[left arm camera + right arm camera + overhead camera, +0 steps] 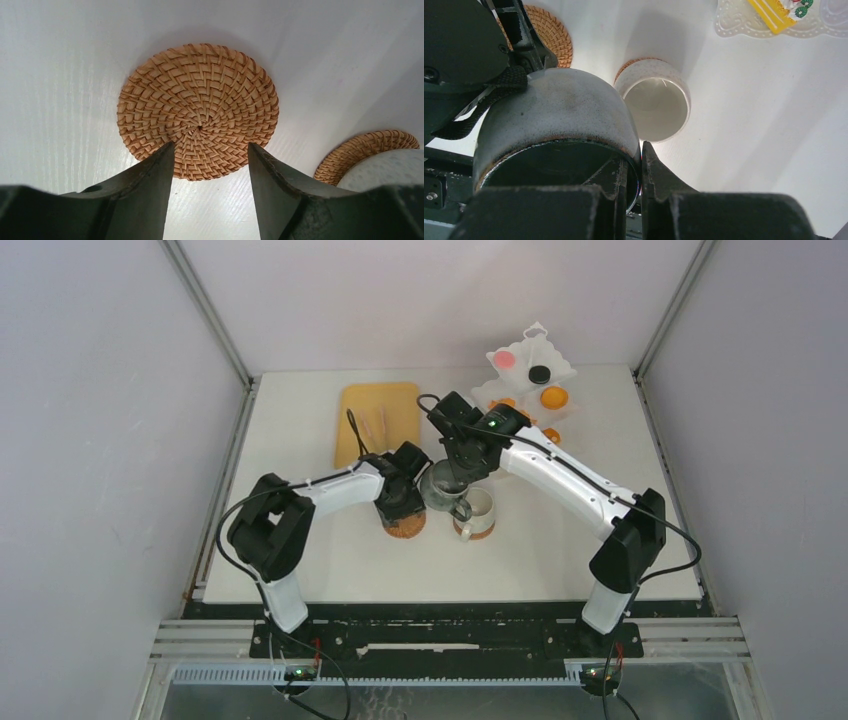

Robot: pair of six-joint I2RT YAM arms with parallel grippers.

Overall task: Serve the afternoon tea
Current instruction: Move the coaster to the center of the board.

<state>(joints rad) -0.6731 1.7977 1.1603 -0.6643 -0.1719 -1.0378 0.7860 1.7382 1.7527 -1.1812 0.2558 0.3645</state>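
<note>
From above, the left arm hides most of the bare coaster; only its near edge peeks out. The left wrist view shows all of it. It is round, flat and woven from tan straw in rings, and it lies on the smooth white counter. The left claw hangs over it with its two dark fingers wide apart and nothing between them.

The right claw is pinched on the rim of the grey mug, one finger inside and one outside. The mug is round, speckled, dull grey outside and dark and shiny inside. It is between the bare coaster and the white mug. I cannot tell if its bottom touches the counter. Its handle is hidden in the right wrist view.

The white mug is pale, dotted and empty. It stands on the second coaster, which is mostly covered; only a woven edge shows.

At the back right is a white tray with a wavy edge, partly blocked by the right arm. On it are a pink round, a black round, an orange tart and a yellow wedge that is cut off at the top of the picture. Other pastries are too hidden to name.

A flat tan wooden board lies at the back with thin pale tongs on it.
</note>
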